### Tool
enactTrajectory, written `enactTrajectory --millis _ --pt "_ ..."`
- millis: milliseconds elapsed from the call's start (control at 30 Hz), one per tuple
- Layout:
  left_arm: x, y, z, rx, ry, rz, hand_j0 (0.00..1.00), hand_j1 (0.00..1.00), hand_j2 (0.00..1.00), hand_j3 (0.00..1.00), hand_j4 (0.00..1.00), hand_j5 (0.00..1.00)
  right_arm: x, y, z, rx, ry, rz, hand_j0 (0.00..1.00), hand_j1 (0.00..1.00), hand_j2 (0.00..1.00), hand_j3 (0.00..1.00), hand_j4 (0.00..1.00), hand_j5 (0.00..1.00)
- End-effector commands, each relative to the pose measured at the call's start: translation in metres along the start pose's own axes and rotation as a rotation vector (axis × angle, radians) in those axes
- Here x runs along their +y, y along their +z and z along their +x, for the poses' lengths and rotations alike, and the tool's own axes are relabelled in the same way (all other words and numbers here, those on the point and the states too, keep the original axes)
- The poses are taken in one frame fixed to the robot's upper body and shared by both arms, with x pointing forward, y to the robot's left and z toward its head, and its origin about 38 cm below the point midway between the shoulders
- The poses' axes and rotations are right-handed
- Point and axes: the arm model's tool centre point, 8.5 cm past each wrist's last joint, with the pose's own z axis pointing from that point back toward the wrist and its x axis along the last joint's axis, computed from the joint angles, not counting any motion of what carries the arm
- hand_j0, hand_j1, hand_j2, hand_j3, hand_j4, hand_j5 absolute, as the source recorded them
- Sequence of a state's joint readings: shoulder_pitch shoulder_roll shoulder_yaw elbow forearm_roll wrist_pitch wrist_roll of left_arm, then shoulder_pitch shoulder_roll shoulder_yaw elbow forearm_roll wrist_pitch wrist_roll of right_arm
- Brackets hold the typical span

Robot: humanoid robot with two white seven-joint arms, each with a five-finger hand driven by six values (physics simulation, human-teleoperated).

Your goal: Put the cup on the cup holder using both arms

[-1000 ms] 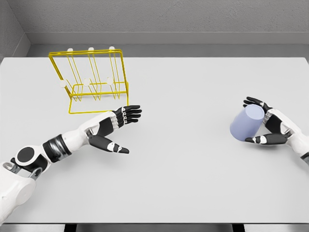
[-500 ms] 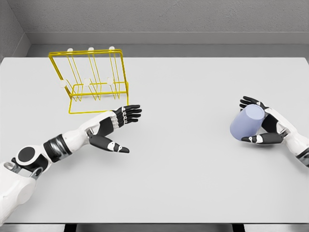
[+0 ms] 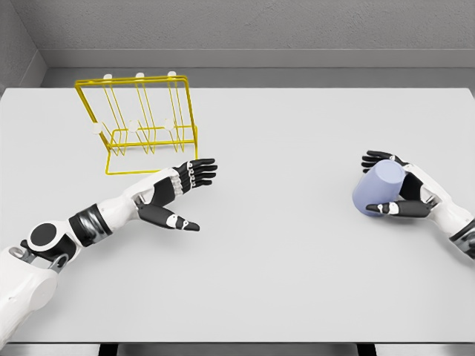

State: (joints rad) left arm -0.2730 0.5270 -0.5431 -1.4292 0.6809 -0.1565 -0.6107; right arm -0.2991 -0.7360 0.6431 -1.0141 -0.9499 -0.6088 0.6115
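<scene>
A pale blue cup point(image 3: 378, 188) stands upside down at the right side of the white table point(image 3: 282, 259), with my right hand point(image 3: 389, 184) open around it, fingers behind its far side and thumb across its near side. The yellow wire cup holder point(image 3: 141, 126) with white-tipped pegs stands at the back left. My left hand point(image 3: 189, 194) hovers open just in front of the holder's right corner, fingers stretched toward the middle of the table, holding nothing.
A grey wall runs behind the table's far edge. The table's front edge lies near the bottom of the view. Both forearms reach in low over the tabletop.
The right hand has moved slightly left around the cup, which is in about the same spot. The left hand has barely shifted and stays open.
</scene>
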Motion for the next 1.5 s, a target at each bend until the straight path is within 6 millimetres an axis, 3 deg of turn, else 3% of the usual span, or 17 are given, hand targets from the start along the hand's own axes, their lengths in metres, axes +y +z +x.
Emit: enactTrajectory --millis 0,867,1133,1467 --pt "0.0 0.0 0.0 -0.003 0.005 0.001 1.0 1.0 1.0 1.0 1.0 1.0 -0.001 0.0 0.001 -0.005 -0.004 -0.006 0.77 0.77 0.77 0.77 0.77 0.77" --pt "0.0 -0.001 0.001 -0.017 0.006 0.003 1.0 1.0 1.0 1.0 1.0 1.0 -0.009 -0.015 0.02 -0.054 0.025 -0.001 0.73 0.73 0.73 0.73 0.73 0.73" --pt "0.0 -0.001 0.001 -0.016 0.007 0.003 1.0 1.0 1.0 1.0 1.0 1.0 0.002 -0.036 0.029 -0.11 0.014 0.028 0.72 0.72 0.72 0.72 0.72 0.72" --pt "-0.001 -0.001 0.0 -0.015 0.008 0.003 1.0 1.0 1.0 1.0 1.0 1.0 0.035 -0.074 0.038 -0.206 -0.034 0.092 0.71 0.71 0.71 0.71 0.71 0.71"
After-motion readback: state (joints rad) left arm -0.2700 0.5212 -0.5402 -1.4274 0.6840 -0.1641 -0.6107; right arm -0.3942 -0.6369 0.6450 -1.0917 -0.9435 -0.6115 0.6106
